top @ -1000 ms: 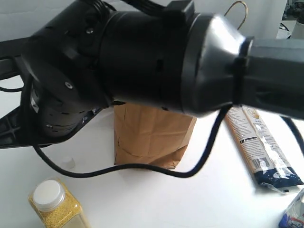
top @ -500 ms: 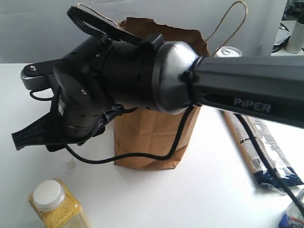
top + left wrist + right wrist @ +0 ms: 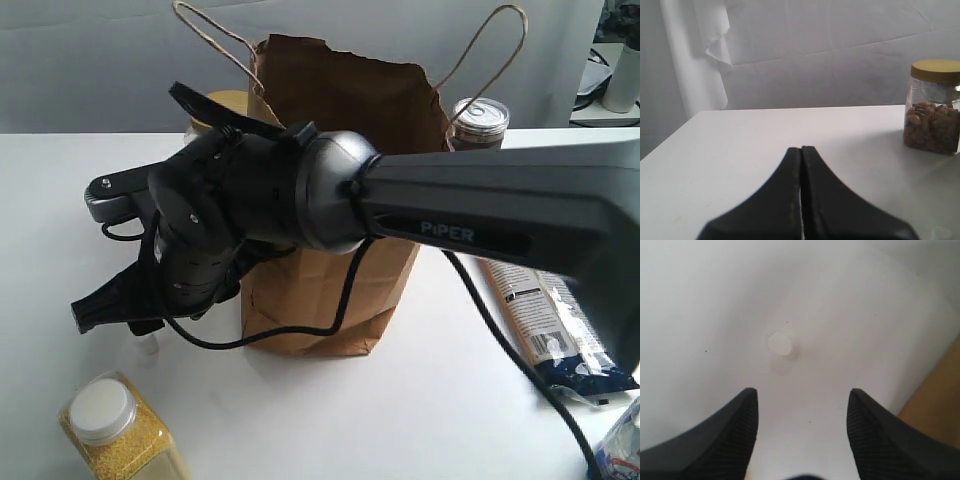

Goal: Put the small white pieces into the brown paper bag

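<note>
Lower and farther from the camera than half a second ago, the right arm [image 3: 470,215] now leaves the ragged rim and both cord handles [image 3: 215,35] of the brown paper bag [image 3: 312,300] in full view, where a second ago it covered nearly all of them. It reaches across from the right, in front of the bag, and its head hangs at the bag's left side, just above the worktop [image 3: 400,420].

The right tool [image 3: 802,395] is released, its two dark fingers [image 3: 727,432] spread wide. One small white piece [image 3: 780,344] lies on the bare worktop beyond the gap between them, apart from both and touching neither. A strip of the bag's brown side shows at the edge of the right wrist view, near the piece. I cannot make out any other pieces with certainty.

The left tool [image 3: 801,150] is clenched, its fingers pressed flat together with nothing between them. It points across open worktop, and a jar of nuts [image 3: 934,115] with a yellow lid stands well beyond it.

On the near left of the worktop stands a jar of yellow grain [image 3: 115,425] with a white lid. A tin can [image 3: 478,120] stands behind the bag on the far right, and a long packet [image 3: 545,315] lies flat to the right of the bag.
</note>
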Robot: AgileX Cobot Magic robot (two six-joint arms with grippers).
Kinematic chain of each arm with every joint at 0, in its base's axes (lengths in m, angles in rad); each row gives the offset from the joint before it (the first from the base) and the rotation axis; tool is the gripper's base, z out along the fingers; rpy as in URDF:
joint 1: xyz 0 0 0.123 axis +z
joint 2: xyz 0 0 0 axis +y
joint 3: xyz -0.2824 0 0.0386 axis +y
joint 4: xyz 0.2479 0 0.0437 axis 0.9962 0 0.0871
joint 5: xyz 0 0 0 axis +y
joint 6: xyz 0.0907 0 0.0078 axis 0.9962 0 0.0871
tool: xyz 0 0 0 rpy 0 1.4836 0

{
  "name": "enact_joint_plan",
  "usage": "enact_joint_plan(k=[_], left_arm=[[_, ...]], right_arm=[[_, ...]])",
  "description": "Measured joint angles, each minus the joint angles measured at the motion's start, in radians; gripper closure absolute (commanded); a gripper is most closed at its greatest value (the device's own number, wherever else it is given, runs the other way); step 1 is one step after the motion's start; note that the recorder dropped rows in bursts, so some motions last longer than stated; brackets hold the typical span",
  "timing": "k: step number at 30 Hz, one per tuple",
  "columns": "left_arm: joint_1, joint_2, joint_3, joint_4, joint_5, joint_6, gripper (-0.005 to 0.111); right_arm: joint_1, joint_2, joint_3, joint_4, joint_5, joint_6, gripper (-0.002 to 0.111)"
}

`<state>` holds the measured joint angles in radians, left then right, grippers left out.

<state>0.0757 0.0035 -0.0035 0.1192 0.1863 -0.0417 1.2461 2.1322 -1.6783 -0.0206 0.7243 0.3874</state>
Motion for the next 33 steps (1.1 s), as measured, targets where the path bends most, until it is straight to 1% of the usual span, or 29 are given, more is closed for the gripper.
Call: enact_joint_plan(k=[10, 12, 13, 16, 25, 33], left_arm=[[0.0, 0.0, 0.0, 0.0, 0.0, 0.0, 0.107], [0.0, 0.0, 0.0, 0.0, 0.0, 0.0, 0.107], [0.0, 0.0, 0.0, 0.0, 0.0, 0.0, 0.107], [0.0, 0.0, 0.0, 0.0, 0.0, 0.0, 0.107], [0.0, 0.0, 0.0, 0.0, 0.0, 0.0, 0.107], [0.0, 0.0, 0.0, 0.0, 0.0, 0.0, 0.107]], right_arm=[[-0.002, 0.053, -0.004, 0.009, -0.004, -0.042, 0.056], [-0.008, 0.062, -0.004, 0.014, -0.004, -0.052, 0.052], [-0.01, 0.065, -0.004, 0.021, -0.004, -0.057, 0.048], [-0.018, 0.072, -0.004, 0.021, -0.004, -0.062, 0.043], [-0.019, 0.074, -0.004, 0.028, -0.004, -0.072, 0.042], [0.007, 0.074, -0.004, 0.064, -0.014, -0.087, 0.042]])
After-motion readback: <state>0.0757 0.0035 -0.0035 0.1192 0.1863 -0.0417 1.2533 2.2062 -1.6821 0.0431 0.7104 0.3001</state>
